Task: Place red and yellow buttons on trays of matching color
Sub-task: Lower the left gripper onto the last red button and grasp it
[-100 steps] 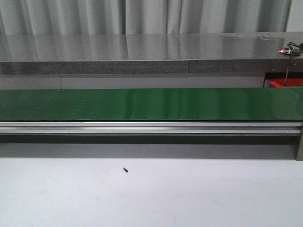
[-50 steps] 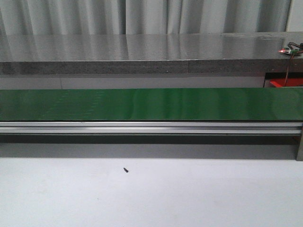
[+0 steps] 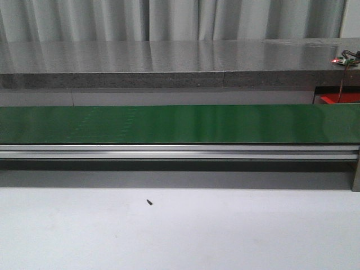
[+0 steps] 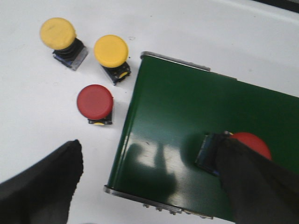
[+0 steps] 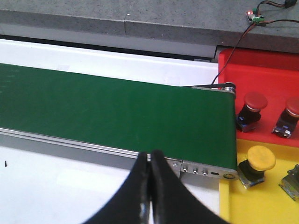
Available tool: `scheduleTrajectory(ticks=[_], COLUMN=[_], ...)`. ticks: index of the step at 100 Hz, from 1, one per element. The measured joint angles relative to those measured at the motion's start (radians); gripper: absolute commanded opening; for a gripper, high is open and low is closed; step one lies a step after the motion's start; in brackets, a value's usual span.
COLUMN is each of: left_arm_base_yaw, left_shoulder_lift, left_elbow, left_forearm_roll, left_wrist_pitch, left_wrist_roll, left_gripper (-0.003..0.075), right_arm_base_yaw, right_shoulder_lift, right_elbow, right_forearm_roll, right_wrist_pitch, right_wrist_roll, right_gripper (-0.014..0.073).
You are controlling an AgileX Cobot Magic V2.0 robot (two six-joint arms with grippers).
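In the left wrist view, two yellow buttons point(image 4: 58, 33) point(image 4: 111, 50) and a red button point(image 4: 95, 101) stand on the white table beside the end of the green belt point(image 4: 187, 121). Another red button point(image 4: 250, 142) lies on the belt, partly hidden behind one finger of my left gripper point(image 4: 149, 186), which is open wide above the belt end. In the right wrist view, my right gripper point(image 5: 150, 163) is shut and empty, near the belt's other end. Beyond it, the red tray point(image 5: 261, 79) holds two red buttons point(image 5: 254, 101) point(image 5: 292, 108), and the yellow tray point(image 5: 261, 200) holds a yellow button point(image 5: 260, 158).
The front view shows the long green belt point(image 3: 180, 124) on its aluminium rail point(image 3: 180, 152), a grey counter point(image 3: 169, 62) behind, a small dark screw point(image 3: 149, 202) on the white table and a corner of the red tray point(image 3: 337, 99). Neither arm shows there. A circuit board with wires point(image 5: 256, 16) sits behind the red tray.
Faint marks on the belt surface have drifted to the right in the front view. Nothing else there has moved.
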Motion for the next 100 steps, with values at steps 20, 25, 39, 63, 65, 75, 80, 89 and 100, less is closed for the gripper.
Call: scheduleTrajectory(ticks=[20, 25, 39, 63, 65, 75, 80, 89, 100], left_arm_base_yaw=[0.047, 0.052, 0.059, 0.060, 0.060, 0.060, 0.060, 0.060, 0.060], left_shoulder_lift=[0.039, 0.060, 0.120, 0.204, 0.211, 0.245, 0.266, 0.292, 0.320], left_elbow=[0.000, 0.000, 0.000, 0.000, 0.000, 0.000, 0.000, 0.000, 0.000], left_forearm_roll=[0.004, 0.007, 0.016, 0.024, 0.026, 0.026, 0.026, 0.026, 0.026], left_wrist_pitch=[-0.012, -0.016, -0.051, -0.136, -0.142, -0.160, -0.167, -0.188, -0.223], left_wrist_roll=[-0.004, -0.004, -0.004, -0.010, -0.010, -0.010, -0.010, -0.010, -0.010], left_gripper=[0.0547, 0.0547, 0.0547, 0.0547, 0.0547, 0.0547, 0.0547, 0.0547, 0.0547], right_arm_base_yaw=[0.000, 0.000, 0.000, 0.000, 0.000, 0.000, 0.000, 0.000, 0.000], right_shoulder_lift=[0.000, 0.000, 0.000, 0.000, 0.000, 0.000, 0.000, 0.000, 0.000], right_elbow=[0.000, 0.000, 0.000, 0.000, 0.000, 0.000, 0.000, 0.000, 0.000], right_forearm_roll=[0.000, 0.000, 0.000, 0.000, 0.000, 0.000, 0.000, 0.000, 0.000], right_wrist_pitch=[0.000, 0.000, 0.000, 0.000, 0.000, 0.000, 0.000, 0.000, 0.000], right_wrist_roll=[0.000, 0.000, 0.000, 0.000, 0.000, 0.000, 0.000, 0.000, 0.000], right_gripper=[-0.0099, -0.0099, -0.0099, -0.0099, -0.0099, -0.0099, -0.0099, -0.0099, -0.0099])
